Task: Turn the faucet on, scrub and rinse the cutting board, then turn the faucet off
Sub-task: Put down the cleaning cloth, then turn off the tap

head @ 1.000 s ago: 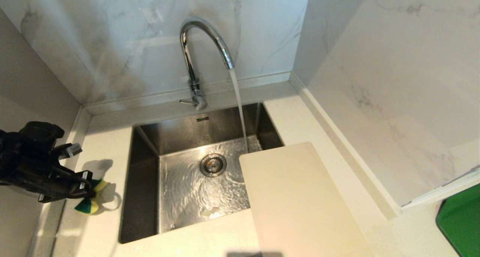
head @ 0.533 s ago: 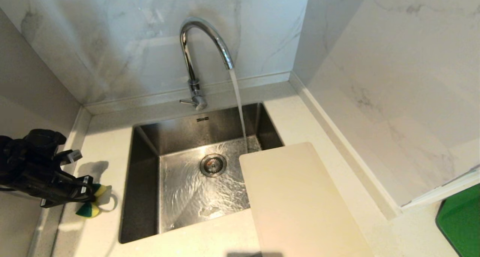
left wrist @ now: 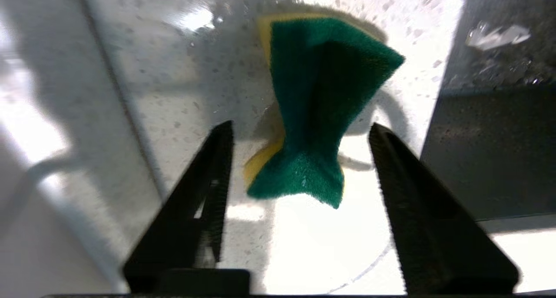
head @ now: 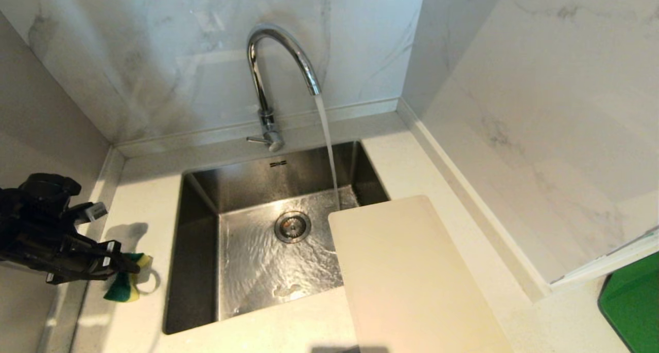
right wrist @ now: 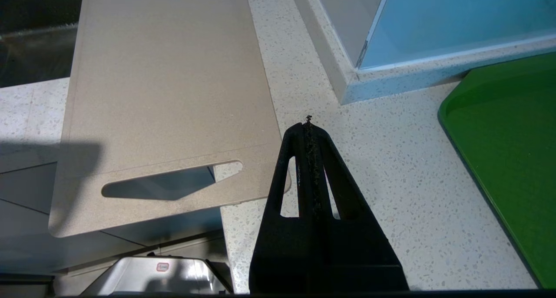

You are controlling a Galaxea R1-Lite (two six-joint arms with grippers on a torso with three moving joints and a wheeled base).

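Observation:
Water runs from the chrome faucet (head: 280,59) into the sink (head: 195,270). The cream cutting board (head: 406,276) lies on the counter right of the sink, one corner over the basin; its slot handle end (right wrist: 165,85) overhangs the counter's front edge. My left gripper (head: 126,263) hovers over the counter left of the sink, open. A crumpled green and yellow sponge (left wrist: 321,94) sits between its spread fingers (left wrist: 217,167), touching neither. Near the board's handle end, my right gripper (right wrist: 308,124) is shut and empty.
A green tray (head: 633,301) lies at the far right of the counter. Marble walls close in behind the sink and to the right. A wall also runs close along the left arm. The drain (head: 292,226) sits mid basin under flowing water.
My left gripper has opened and let go of the sponge, which now stands free between the fingers. The arm has stayed at about the same height over the counter. The right arm has not moved.

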